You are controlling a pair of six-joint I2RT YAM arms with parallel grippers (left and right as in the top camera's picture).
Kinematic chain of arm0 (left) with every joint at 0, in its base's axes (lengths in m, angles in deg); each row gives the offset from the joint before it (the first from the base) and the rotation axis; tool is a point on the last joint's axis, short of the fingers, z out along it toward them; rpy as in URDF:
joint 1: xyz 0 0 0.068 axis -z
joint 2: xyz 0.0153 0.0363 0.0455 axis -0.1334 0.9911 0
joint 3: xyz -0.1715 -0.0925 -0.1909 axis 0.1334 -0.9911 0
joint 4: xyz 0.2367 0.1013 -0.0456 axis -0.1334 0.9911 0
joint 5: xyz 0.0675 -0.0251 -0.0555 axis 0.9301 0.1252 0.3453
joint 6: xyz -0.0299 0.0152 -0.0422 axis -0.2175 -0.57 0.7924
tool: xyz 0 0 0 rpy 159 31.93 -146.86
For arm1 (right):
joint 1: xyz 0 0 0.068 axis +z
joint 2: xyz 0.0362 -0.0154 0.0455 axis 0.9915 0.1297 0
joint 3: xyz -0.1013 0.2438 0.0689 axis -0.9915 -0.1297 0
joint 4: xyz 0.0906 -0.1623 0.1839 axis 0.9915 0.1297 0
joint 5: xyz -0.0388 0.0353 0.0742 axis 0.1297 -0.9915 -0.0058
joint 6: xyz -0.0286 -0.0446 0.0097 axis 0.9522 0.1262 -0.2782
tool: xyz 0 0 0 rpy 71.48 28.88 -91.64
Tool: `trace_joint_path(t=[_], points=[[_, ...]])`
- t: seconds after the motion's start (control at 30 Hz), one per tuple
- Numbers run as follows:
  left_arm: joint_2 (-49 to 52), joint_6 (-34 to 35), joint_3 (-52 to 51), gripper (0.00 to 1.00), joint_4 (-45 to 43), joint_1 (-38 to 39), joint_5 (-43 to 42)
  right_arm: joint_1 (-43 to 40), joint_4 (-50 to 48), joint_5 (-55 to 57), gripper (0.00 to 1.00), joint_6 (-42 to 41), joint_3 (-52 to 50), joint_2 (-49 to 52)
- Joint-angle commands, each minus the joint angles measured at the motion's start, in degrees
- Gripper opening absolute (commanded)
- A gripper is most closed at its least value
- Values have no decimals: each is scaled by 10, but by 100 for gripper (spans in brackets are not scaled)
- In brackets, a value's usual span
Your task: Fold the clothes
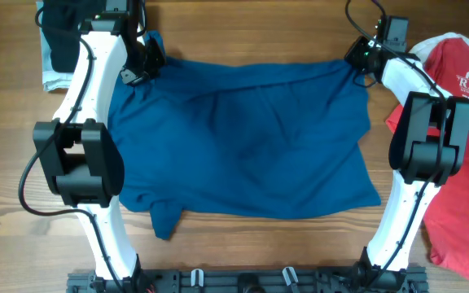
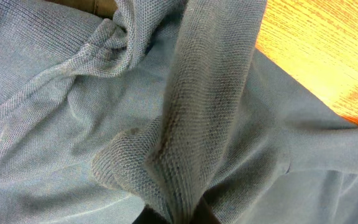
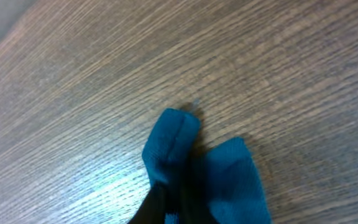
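Observation:
The dark blue short-sleeved shirt (image 1: 243, 138) lies spread across the middle of the table. My left gripper (image 1: 143, 65) is shut on a bunched fold of the shirt (image 2: 191, 124) at its far left corner. My right gripper (image 1: 363, 59) is shut on the shirt's far right corner, which shows as a pinched blue tip (image 3: 179, 149) over the wood. A red T-shirt with white lettering (image 1: 462, 122) lies at the right edge. A white or pale garment (image 1: 53, 65) lies at the far left, partly under a dark cloth.
A dark cloth (image 1: 59, 28) lies at the far left corner behind the left arm. The arm bases and a black rail (image 1: 243, 281) run along the near edge. Bare wooden table (image 1: 251, 24) shows beyond the shirt.

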Motion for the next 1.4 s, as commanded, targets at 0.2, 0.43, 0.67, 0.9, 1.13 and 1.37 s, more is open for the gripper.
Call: trace_joint_path(t=[0.2, 0.43, 0.67, 0.9, 1.13, 1.37], points=[[-48, 16, 0, 4, -7, -52, 8, -34, 111, 107, 4, 1, 11, -87], [-59, 17, 0, 4, -37, -116, 4, -64, 193, 103, 4, 15, 11, -167], [-59, 34, 0, 4, 26, -116, 15, -63, 312, 103, 4, -32, 11, -219], [-55, 49, 0, 4, 51, -116, 101, -61, 475, 94, 4, -96, 5, -259], [-8, 49, -1, 4, 21, -116, 103, 3, 437, 90, 6, -108, -61, -259], [32, 42, -1, 34, 25, -116, 103, 13, 440, 125, 41, -119, -72, -259]])
